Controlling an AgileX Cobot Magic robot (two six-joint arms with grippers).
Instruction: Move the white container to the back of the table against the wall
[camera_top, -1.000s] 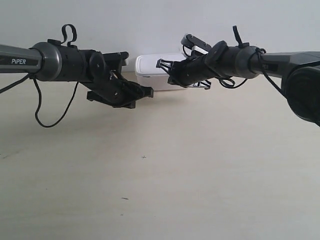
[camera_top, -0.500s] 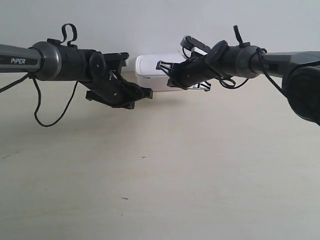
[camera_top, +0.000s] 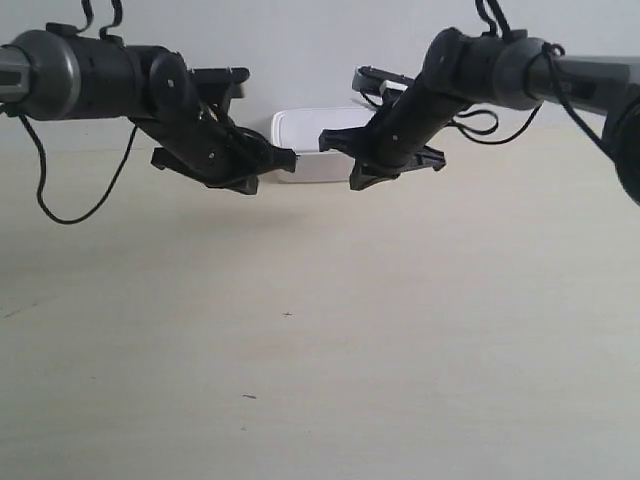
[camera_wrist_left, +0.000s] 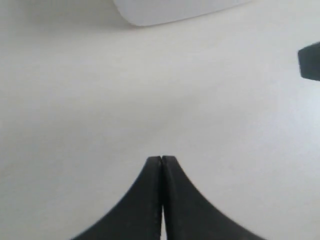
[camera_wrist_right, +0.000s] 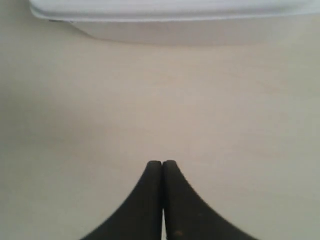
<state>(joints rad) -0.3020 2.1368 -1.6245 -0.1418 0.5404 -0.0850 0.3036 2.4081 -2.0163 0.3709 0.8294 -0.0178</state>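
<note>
White container (camera_top: 305, 145) at 12 o'clock on table (camera_top: 320, 350), near wall (camera_top: 300, 50). Likely light, stiff, slick plastic; pinch across short sides. Left gripper (camera_wrist_left: 161, 161), right gripper (camera_wrist_right: 162, 165): tips pressed together, empty.

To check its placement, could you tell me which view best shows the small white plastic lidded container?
The exterior view: the white plastic container shows lid and front face, right end hidden. The left wrist view catches only a rounded corner; the right wrist view only one long side.
</note>
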